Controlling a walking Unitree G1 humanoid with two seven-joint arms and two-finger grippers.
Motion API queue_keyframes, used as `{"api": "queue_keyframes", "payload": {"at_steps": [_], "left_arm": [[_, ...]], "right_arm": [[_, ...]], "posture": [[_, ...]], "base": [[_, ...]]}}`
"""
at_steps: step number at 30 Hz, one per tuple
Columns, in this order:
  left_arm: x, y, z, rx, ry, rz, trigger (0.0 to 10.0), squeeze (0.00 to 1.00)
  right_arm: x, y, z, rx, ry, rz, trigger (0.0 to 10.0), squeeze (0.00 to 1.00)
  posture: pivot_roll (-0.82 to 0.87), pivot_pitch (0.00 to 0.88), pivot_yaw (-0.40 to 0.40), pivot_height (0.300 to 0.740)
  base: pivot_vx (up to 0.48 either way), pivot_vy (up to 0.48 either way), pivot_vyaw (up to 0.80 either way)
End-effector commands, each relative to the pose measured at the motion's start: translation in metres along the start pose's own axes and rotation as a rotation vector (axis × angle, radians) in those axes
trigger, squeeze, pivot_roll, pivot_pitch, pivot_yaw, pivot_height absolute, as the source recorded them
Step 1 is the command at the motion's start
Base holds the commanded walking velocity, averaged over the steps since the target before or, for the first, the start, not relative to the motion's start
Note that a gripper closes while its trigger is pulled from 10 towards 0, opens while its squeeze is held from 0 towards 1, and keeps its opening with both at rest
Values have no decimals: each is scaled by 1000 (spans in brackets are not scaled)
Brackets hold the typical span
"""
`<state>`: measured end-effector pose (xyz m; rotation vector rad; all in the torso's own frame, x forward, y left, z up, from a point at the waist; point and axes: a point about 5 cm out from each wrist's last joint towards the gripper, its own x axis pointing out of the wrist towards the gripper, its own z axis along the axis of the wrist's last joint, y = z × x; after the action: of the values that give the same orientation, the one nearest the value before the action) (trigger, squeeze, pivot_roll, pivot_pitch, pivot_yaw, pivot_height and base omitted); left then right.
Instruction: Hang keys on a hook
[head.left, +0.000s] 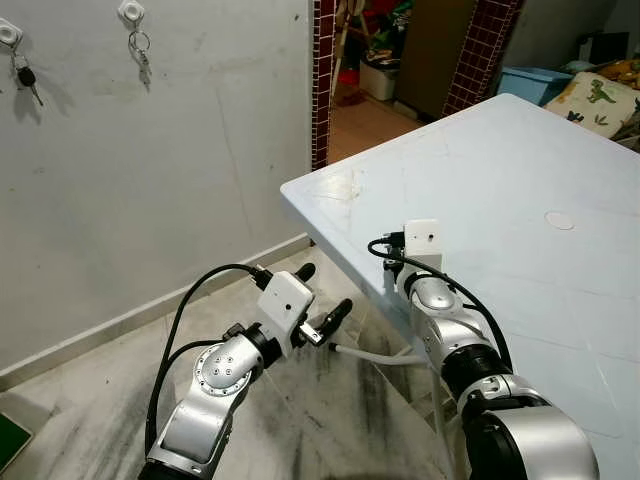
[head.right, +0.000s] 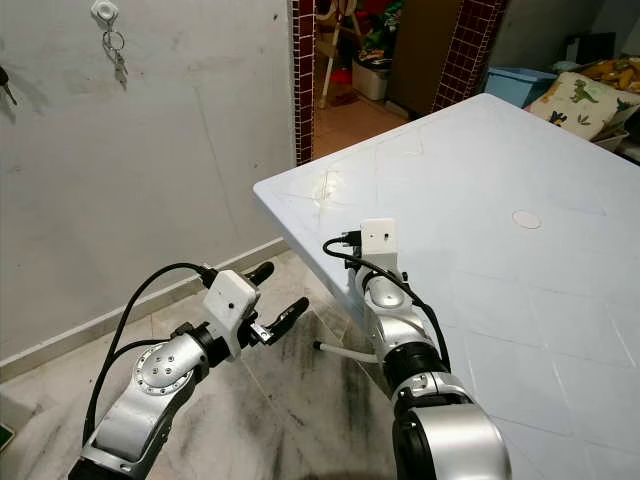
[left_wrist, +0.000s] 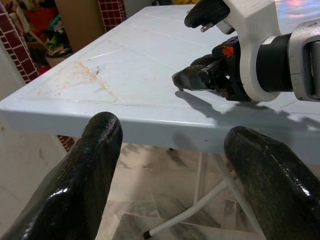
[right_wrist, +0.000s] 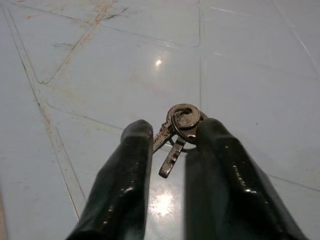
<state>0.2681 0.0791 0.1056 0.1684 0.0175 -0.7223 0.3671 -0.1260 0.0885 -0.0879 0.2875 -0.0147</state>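
Note:
A small ring of metal keys (right_wrist: 177, 131) is pinched between the black fingers of my right gripper (right_wrist: 170, 131), just above the white table (head.left: 520, 170) near its corner. From the head views this right gripper (head.left: 392, 266) sits under its white wrist camera at the table's near edge. My left gripper (head.left: 323, 292) is open and holds nothing, hanging over the floor beside that corner with its fingers (left_wrist: 100, 150) pointing at the table edge. On the grey wall at upper left, a white hook (head.left: 131, 12) carries a key bunch (head.left: 141, 52). A second hook (head.left: 8, 34) holds a black-headed key (head.left: 28, 80).
A doorway with red-tiled pillars (head.left: 322, 80) opens beyond the wall. A blue bin (head.left: 535, 80) and a dinosaur-print cushion (head.left: 598, 100) lie past the table's far end. A white table leg (head.left: 375, 355) crosses the marble floor (head.left: 90, 400) under the corner.

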Motion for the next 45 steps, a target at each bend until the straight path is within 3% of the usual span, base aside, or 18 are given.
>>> {"api": "queue_keyframes", "payload": {"at_steps": [1,27,32,36,37,38,39,45], "left_arm": [[0,-1,-4,-17,19,-4,10000,0],[1,2,-7,-63,37,15,10000,0],[1,5,-9,-85,42,29,10000,0],[1,6,-9,-88,43,33,10000,0],[1,6,-10,-89,45,34,10000,0],[1,6,-10,-89,45,34,10000,0],[1,7,-10,-91,46,34,10000,0],[1,6,-6,-42,36,27,10000,0]], "right_arm": [[1,0,2,13,-2,-12,0,0],[-1,-4,-7,24,-3,-19,0,0],[0,-7,4,60,-70,-8,0,0],[-1,-9,18,34,-150,9,0,0],[-1,-9,22,15,-176,21,1333,0],[-1,-9,22,15,-176,21,1333,0],[-2,-6,26,0,-202,43,10000,1000],[-5,1,25,-15,-221,85,10000,1000]], "posture": [[52,30,-17,740],[55,23,-12,740],[57,19,-11,740],[52,18,-9,740],[50,17,-7,740],[50,17,-7,740],[48,18,-7,740],[47,16,-3,740]], "base": [[0,0,0],[0,0,0],[0,0,0],[0,0,0],[0,0,0],[0,0,0],[0,0,0],[0,0,0]]}}
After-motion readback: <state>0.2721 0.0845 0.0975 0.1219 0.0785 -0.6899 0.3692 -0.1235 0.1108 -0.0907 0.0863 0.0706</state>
